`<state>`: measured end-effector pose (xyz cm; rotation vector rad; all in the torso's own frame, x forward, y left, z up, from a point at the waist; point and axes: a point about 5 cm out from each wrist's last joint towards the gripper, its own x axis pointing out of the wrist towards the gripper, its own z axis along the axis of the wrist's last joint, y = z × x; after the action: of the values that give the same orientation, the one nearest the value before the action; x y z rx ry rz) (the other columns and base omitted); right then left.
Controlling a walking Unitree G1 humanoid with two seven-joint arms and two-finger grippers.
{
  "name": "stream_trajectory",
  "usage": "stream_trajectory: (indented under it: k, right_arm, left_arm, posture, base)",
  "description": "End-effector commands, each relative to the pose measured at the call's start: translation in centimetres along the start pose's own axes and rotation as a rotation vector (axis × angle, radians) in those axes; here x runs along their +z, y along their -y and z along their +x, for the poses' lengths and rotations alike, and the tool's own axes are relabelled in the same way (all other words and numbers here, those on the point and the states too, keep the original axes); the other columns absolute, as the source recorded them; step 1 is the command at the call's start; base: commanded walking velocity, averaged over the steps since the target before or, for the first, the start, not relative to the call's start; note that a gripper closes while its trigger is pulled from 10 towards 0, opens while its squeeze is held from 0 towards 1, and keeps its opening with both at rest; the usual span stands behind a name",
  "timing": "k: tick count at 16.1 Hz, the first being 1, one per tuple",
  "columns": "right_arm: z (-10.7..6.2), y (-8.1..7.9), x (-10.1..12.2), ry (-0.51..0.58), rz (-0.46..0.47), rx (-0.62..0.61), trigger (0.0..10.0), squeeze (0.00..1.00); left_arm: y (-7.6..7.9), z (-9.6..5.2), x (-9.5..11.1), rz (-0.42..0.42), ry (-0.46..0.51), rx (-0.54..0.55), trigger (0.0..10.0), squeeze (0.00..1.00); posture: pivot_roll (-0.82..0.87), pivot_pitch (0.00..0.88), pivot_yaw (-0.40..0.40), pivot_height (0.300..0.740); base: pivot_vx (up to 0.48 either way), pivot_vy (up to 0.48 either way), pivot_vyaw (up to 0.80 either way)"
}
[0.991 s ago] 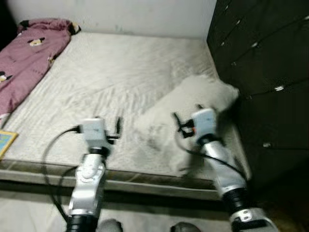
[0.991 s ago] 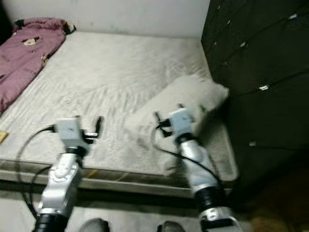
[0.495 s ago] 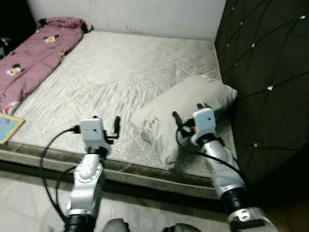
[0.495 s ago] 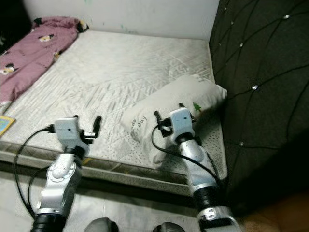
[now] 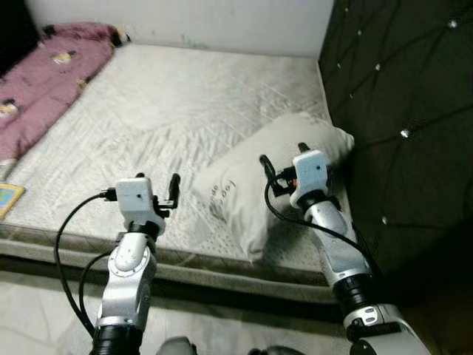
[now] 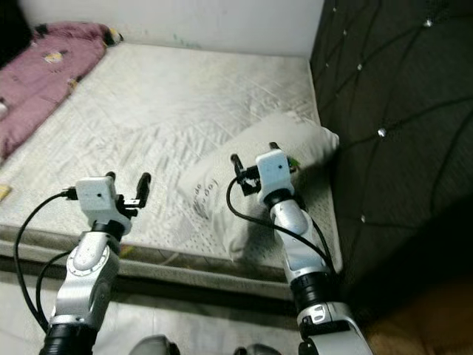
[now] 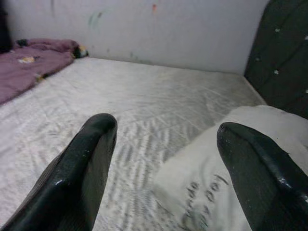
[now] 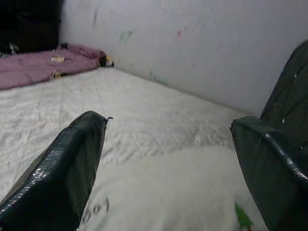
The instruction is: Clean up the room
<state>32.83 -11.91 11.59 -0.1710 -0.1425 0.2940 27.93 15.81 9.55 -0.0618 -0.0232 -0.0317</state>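
While spread, fingers (image 8: 62, 168) flank pillow (image 8: 168, 192) — apart.

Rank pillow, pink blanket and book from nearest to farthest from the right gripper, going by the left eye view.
1. Pillow: right under the right gripper, by the headboard.
2. Book: mattress's near left edge.
3. Pink blanket: far left corner.

Both my arms raised forward, left gripper (image 5: 157, 180) held near and left, fingers spread wide, right gripper (image 5: 282, 157) further out to the right, fingers (image 8: 62, 168) spread wide too, both wrists level, nothing gripped.
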Motion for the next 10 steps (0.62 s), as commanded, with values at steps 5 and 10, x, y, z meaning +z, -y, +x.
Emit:
stream_trajectory:
  k: [5, 10]
  right_arm:
    - [1.0, 0.6, 1.0, 0.038, -0.005, -0.042, 10.0, 0.0]
    - [1.7, 0.9, 1.7, 0.06, -0.01, -0.056, 10.0, 0.0]
  left_arm:
    - [-0.4, 1.3, 1.1, 0.024, 0.043, -0.019, 10.0, 0.0]
    - [-0.6, 2.1, 1.5, 0.004, 0.062, 0.003, 10.0, 0.0]
  posture:
    - [-0.05, 0.0, 0.018, 0.74]
    - [-0.06, 0.0, 0.022, 0.74]
  base:
    - [0.28, 0.0, 0.0]
    - [0.109, 0.0, 0.0]
